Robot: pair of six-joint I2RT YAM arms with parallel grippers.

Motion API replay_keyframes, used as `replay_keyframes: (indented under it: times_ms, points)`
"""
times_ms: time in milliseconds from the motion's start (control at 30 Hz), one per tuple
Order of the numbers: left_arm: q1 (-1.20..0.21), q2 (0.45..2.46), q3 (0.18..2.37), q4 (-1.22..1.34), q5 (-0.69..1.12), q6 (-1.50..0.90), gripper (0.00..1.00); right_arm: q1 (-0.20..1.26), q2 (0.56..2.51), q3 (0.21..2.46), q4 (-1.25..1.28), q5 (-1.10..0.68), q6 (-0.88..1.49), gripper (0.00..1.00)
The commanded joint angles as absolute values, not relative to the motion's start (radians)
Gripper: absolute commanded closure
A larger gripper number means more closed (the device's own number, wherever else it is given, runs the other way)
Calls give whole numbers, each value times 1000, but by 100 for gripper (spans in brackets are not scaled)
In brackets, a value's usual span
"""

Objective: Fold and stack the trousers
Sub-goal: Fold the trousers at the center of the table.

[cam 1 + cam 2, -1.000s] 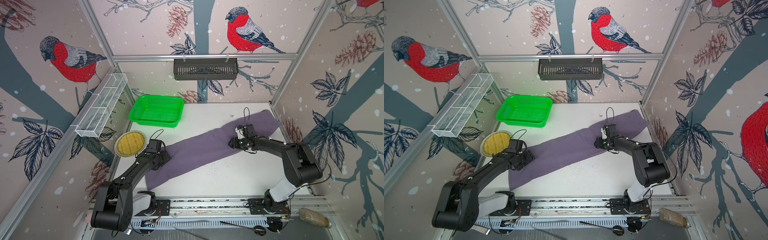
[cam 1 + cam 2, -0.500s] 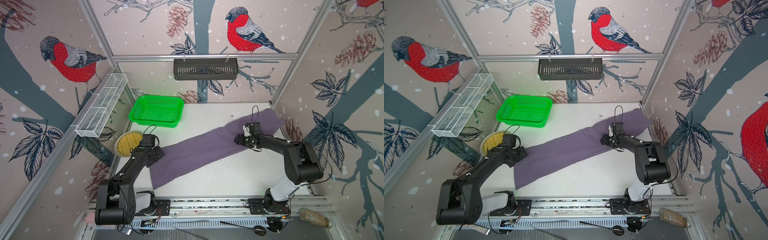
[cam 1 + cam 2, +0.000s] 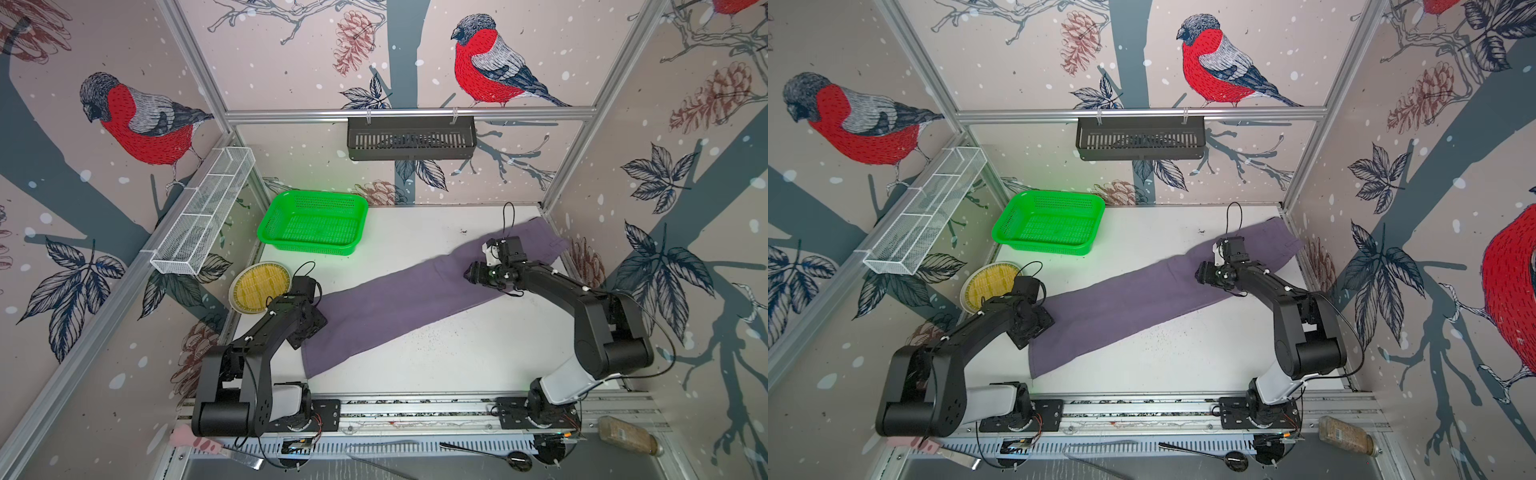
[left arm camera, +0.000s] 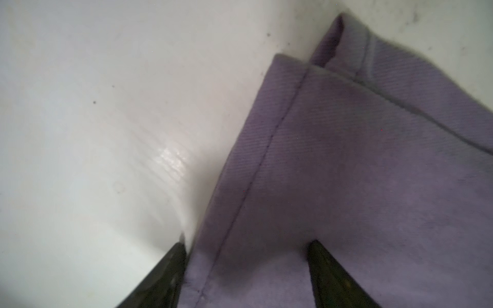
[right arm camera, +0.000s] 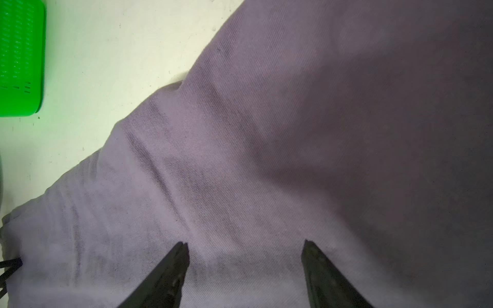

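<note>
1. Because the trousers (image 3: 399,299) lie flat in a long band across the table (image 3: 457,357), from near its front-left corner to its back-right corner, legs laid one on the other, any lift must take both layers; a pinch on the top layer alone would likely peel the legs apart.
2. At the leg end, the left gripper (image 4: 245,253) stands spread and holds nothing; one of its fingers (image 4: 170,266) is over bare table just beside the hem (image 4: 266,138), the other over cloth; closing from here could slip off the stitched edge, or catch only the upper leg, since the lower one pokes out beyond it.
3. Over the wider waist end, the right gripper (image 5: 245,248) is likewise open and empty; with flat cloth under both fingers and no edge between them, it may pinch a ridge or nothing.
4. Should one arm rise sooner than the other, the soft cloth would probably drag and land skewed.
5. Beside the left arm, at the table's left edge, sits a round yellow dish (image 3: 261,286); a wide swing might knock it.
</note>
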State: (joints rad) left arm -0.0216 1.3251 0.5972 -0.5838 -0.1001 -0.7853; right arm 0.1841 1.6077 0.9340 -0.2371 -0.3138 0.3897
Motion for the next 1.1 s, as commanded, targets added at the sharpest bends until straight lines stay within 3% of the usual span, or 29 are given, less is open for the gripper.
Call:
replay_keyframes:
  times_ms: [0, 200, 400, 833, 1067]
  points:
    - [-21, 1334, 585, -576, -88, -778, 33, 186, 1604, 941, -245, -333, 379, 29]
    - [-52, 1390, 601, -556, -76, -754, 55, 191, 1607, 940, -235, -337, 388, 29]
    - [-52, 1362, 663, -613, -156, -738, 100, 203, 1597, 942, -235, -348, 395, 29]
    - [29, 1210, 867, -914, -500, -797, 100, 248, 1614, 977, -234, -379, 405, 29]
    - [57, 1147, 986, -942, -567, -719, 100, 259, 1619, 1006, -235, -401, 404, 29]
